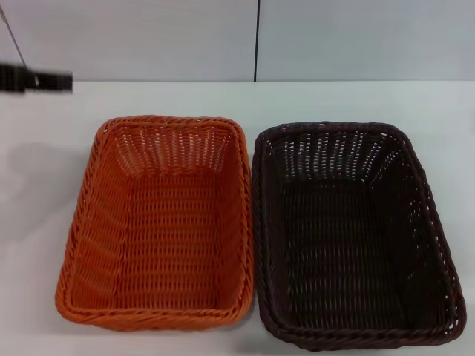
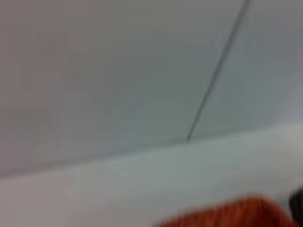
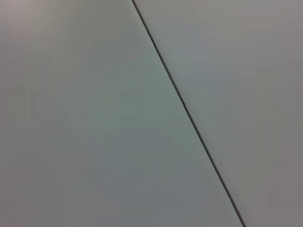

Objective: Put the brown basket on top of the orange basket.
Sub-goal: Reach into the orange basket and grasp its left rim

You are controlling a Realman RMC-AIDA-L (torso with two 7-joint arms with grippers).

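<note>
The orange basket (image 1: 159,222) sits on the white table at the left in the head view. The brown basket (image 1: 352,233) sits right beside it on the right, their long rims nearly touching. Both are upright and empty. A black part of my left arm, its gripper (image 1: 37,79), shows at the far left edge, behind and left of the orange basket, apart from it. The left wrist view shows a blurred orange basket rim (image 2: 227,215) and a dark edge of the brown basket (image 2: 297,207). My right gripper is out of view; its wrist view shows only wall.
The white table (image 1: 44,185) runs back to a grey panelled wall (image 1: 148,37) with a dark vertical seam (image 1: 257,37). The baskets reach close to the table's near edge. Bare table lies behind and left of the baskets.
</note>
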